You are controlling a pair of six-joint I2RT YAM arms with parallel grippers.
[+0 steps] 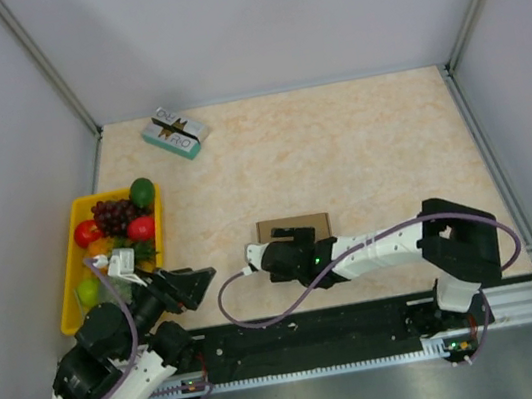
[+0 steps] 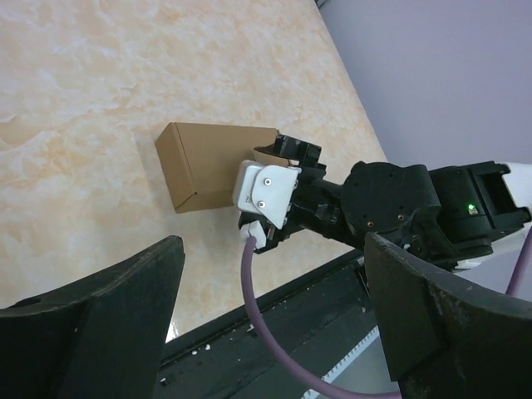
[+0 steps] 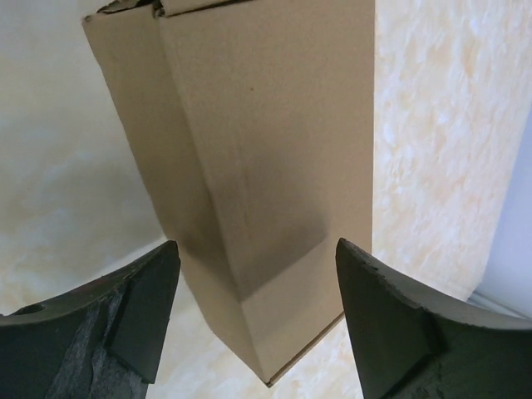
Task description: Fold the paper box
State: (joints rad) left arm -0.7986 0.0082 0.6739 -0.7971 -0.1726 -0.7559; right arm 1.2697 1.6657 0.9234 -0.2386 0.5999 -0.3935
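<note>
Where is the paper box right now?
Top view: the paper box is on the table, front centre, right of the yellow tray, with the open right gripper at its near edge.

The right hand [image 1: 292, 245] sits at the paper box's [image 1: 293, 227] near edge, possibly touching it.

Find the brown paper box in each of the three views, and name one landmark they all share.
Top external: the paper box lies near the centre, partly hidden by the right arm.
Left wrist: left of centre, lying on the table.
Right wrist: fills the upper middle, seen close up.
Shared landmark: the marbled beige table under the box.
</note>
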